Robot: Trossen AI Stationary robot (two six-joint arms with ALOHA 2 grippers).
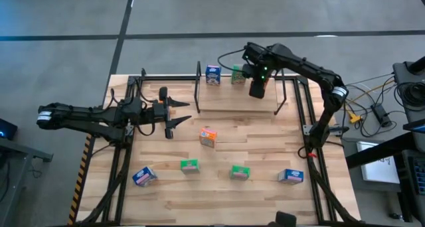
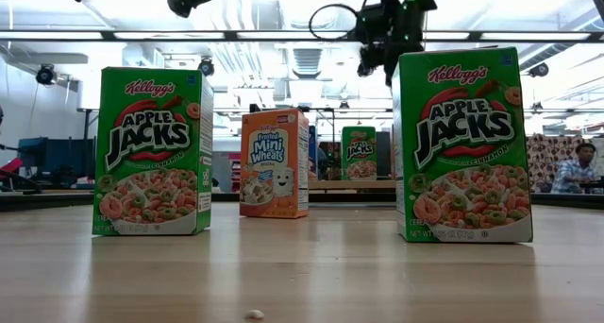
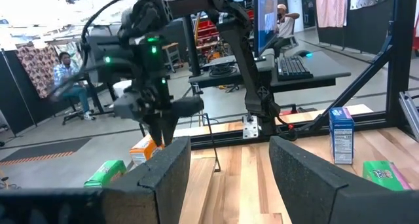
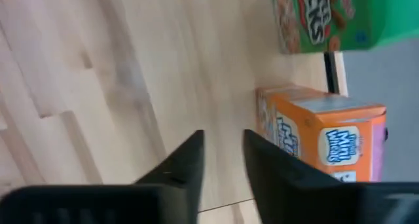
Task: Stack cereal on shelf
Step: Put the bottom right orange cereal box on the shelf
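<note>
The shelf [image 1: 226, 102] stands at the table's far middle. A blue cereal box [image 1: 212, 74] and a green one [image 1: 238, 75] stand on its far edge. My right gripper [image 4: 222, 152] hangs over the shelf's right part, pointing steeply down, its fingers a narrow gap apart with nothing between them. An orange box [image 4: 321, 135] stands on the shelf board just beside it, with the green box [image 4: 334, 18] beyond. My left gripper [image 1: 174, 114] waits open and level at the table's left, clear of everything.
Loose boxes stand on the table: an orange one [image 1: 208, 137] in the middle, then a blue [image 1: 144, 176], two green [image 1: 190, 165] [image 1: 240, 172] and another blue [image 1: 290, 176] along the near side. Black side frames [image 1: 307, 121] flank the table. People sit beyond it.
</note>
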